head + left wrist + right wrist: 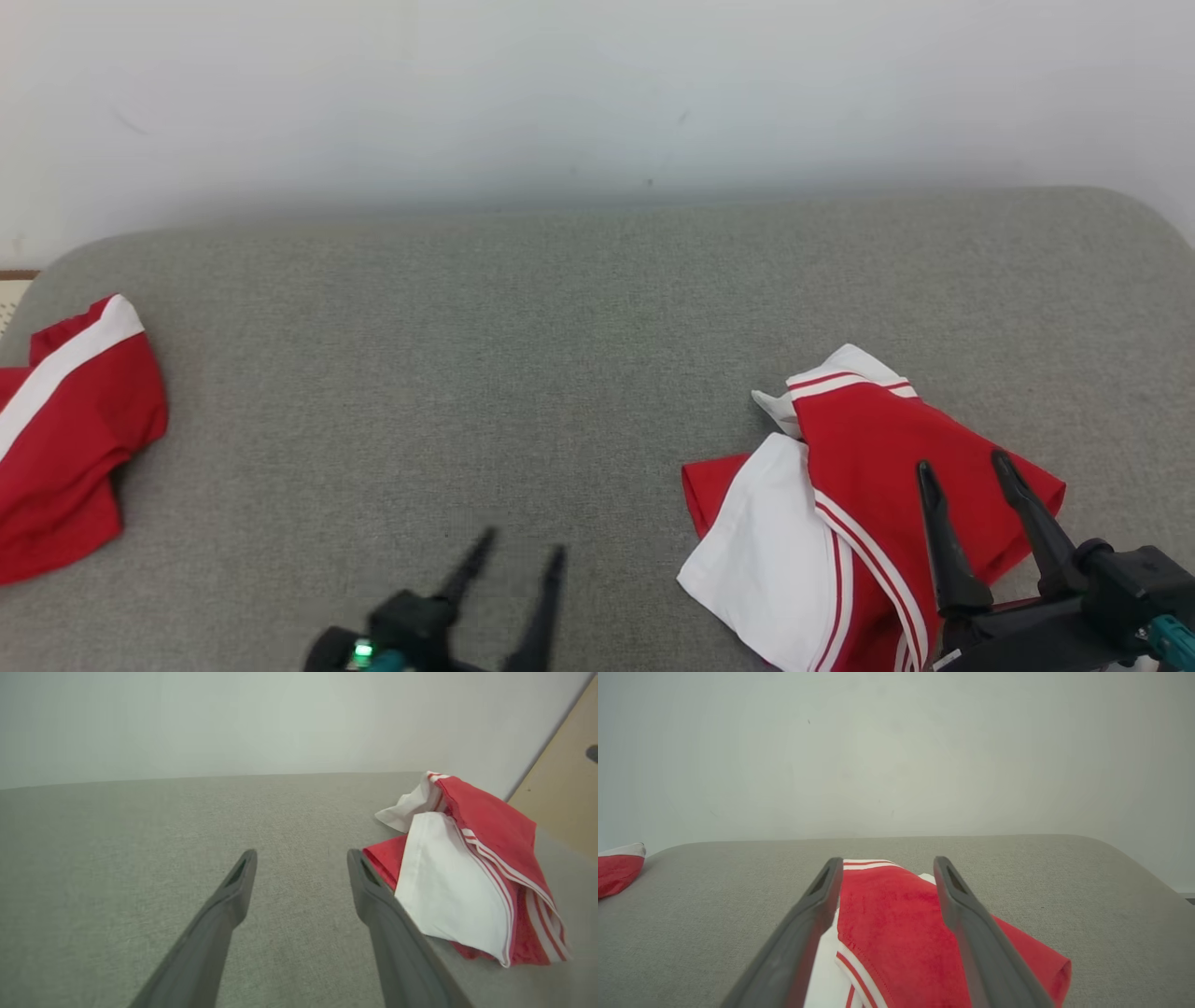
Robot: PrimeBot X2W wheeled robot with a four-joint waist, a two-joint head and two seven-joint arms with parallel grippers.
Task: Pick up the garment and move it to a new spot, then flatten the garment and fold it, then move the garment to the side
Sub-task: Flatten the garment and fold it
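Right gripper [963, 464]: spread to full width, gripping nothing, poised over the near right part of the garment [859, 439]. Straddles the red top layer in the right wrist view, one finger on each side of the raised fold, but points nearly level, not set for a downward pinch there. Contact between fingertips and cloth: none; a hover well above, with no dent visible beneath.

Left gripper [523, 543]: likewise wide open and empty, over bare grey cushion [467, 355], near the heap's left side but apart from it. Seems placed there to take a second corner, or simply to keep clear during a lift by the right arm.

Garment: lies crumpled at the right front of the cushion, red with a white panel and striped trim. Folds over itself, white panel low and toward the left, red flap on top. Reads as not yet picked up; puts the work at the very first step. Leaves the broad middle of the cushion bare, likely the new spot for spreading flat.

Second red-and-white piece [75, 420]: rests at the far left edge, well apart from both grippers. Looks set aside; best left alone.
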